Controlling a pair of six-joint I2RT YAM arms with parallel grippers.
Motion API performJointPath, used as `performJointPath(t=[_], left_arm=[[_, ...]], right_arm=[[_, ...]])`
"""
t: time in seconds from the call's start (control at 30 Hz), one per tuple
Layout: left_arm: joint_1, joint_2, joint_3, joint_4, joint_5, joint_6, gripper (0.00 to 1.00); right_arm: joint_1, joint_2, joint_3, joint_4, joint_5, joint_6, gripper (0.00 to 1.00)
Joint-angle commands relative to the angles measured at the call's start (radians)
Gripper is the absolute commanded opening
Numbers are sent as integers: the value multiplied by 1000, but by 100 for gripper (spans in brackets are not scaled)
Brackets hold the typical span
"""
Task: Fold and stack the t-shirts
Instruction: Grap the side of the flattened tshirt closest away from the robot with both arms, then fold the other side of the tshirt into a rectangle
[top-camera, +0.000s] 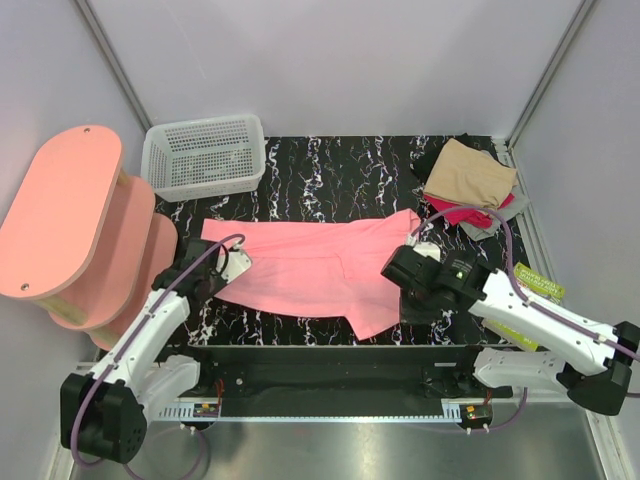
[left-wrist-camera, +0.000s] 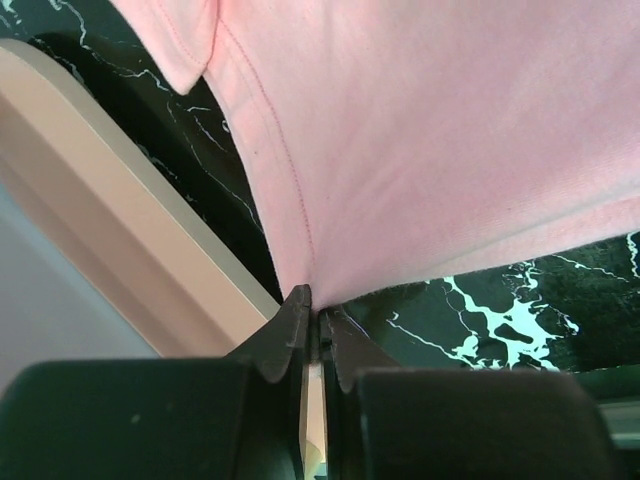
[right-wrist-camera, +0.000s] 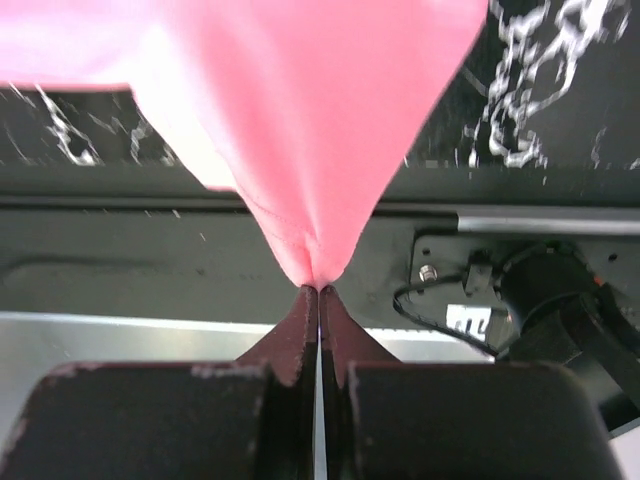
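Nearest the bases, the left claw (left-wrist-camera: 315, 302) is pinched together on a stitched edge of the bright pink cloth t-shirt (top-camera: 320, 262). The right claw (right-wrist-camera: 318, 292) is clamped on a gathered corner of the same garment, with cloth fanning out from its tips. Seen from above, the shirt lies stretched across the middle of the black, white-veined counter (top-camera: 330, 165) with one claw at each end. A loose flap between them reaches toward the near edge.

This looks like the middle of a fold, with both ends held. To do it well, I judge the two claws should travel together at one height and pace. That way the span between them is taut but not stretched, since slack would let the middle sag and wrinkle. The carried edge should be laid square on the part resting on the counter, hem to hem, before either claw lets go. The near flap could drag at the counter's lip or tuck under itself. The left grip has only a thin bite of cloth, so a jerk might pull it free.

Farther back on the right sits the pile of folded t-shirts (top-camera: 468, 190), tan on top over red, grey and black, well apart from the pink one. The finished fold should be compact enough to rest on that pile. A white perforated plastic basket (top-camera: 205, 155) stands at the far left.
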Motion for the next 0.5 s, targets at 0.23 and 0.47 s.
performJointPath(t=[0.23, 0.47], left_arm=[[42, 332, 236, 175, 17, 94, 6], [88, 503, 407, 176, 11, 141, 5]], right_arm=[[-183, 284, 255, 72, 208, -208, 0], [-370, 370, 338, 146, 205, -340, 0]])
